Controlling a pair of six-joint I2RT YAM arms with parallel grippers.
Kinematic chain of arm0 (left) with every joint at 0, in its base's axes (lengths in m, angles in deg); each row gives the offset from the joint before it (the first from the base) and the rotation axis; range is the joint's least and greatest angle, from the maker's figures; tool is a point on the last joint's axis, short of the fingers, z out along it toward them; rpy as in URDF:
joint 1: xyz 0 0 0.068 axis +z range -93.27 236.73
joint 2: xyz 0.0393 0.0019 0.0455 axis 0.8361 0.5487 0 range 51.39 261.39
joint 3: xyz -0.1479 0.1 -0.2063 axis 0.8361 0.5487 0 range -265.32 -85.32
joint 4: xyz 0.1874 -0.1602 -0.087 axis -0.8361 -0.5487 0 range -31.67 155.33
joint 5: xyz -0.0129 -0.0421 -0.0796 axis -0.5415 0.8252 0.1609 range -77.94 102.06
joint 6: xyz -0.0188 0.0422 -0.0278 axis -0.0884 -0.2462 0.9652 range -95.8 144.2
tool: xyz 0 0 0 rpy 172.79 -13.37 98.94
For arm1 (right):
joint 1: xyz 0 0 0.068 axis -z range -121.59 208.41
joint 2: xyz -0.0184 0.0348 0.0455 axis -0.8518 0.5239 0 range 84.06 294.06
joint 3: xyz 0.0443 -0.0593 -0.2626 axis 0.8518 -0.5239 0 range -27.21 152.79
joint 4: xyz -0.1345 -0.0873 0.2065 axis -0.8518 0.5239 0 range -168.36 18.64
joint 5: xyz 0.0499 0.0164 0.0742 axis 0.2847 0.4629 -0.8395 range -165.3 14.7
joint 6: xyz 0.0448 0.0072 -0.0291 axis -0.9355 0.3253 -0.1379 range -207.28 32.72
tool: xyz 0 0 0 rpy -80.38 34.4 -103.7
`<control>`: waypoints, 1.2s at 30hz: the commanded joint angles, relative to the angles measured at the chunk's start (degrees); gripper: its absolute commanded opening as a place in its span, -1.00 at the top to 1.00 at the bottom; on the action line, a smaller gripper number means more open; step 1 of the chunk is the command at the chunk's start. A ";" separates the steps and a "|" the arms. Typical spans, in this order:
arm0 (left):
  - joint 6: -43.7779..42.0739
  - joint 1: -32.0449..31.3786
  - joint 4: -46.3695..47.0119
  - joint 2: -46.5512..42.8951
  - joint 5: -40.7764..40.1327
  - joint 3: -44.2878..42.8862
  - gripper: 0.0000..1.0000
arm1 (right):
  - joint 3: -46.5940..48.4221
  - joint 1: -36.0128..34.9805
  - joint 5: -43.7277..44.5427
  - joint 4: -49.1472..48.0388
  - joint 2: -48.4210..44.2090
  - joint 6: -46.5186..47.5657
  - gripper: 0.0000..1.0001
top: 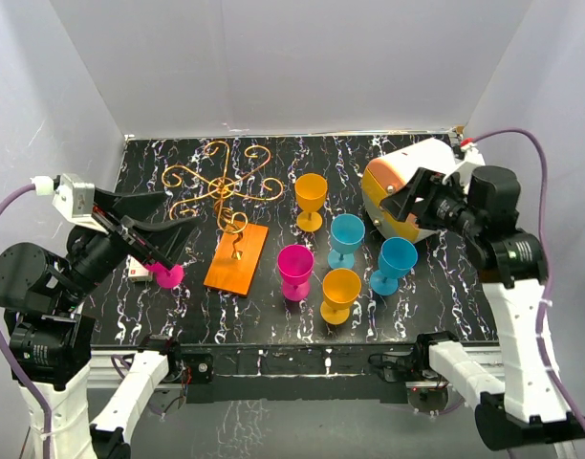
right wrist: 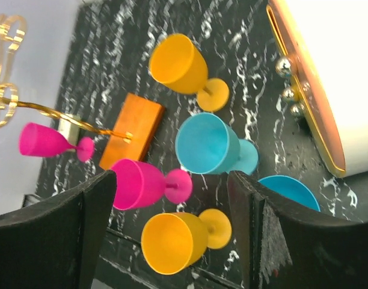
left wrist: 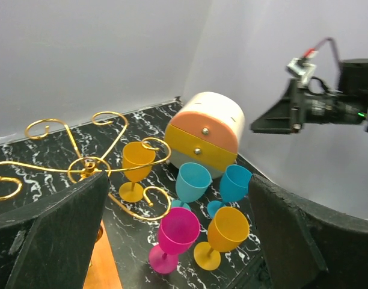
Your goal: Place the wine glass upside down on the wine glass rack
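- The left gripper (left wrist: 178, 180) hovers near the left edge, its fingers spread wide with nothing between them.
- The right gripper (right wrist: 172, 177) hangs over the right side, likewise spread and holding nothing, facing the glasses.
- A pink wine glass (right wrist: 42, 141) stands by the left edge, under the left gripper.
- It is beside the wine glass rack (top: 237, 260), not on it.
- A cluster of five glasses (top: 347, 234) stands upright and empty, right of the rack.
- The drum box (top: 388, 186) sits at the far right corner, drawers closed.
- Bare worktop (top: 273, 153) runs along the far edge.
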 commanded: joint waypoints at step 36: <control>-1.52 -0.48 14.46 2.54 -5.12 3.13 -0.97 | 0.72 -38.40 39.36 -2.95 32.72 1.22 0.54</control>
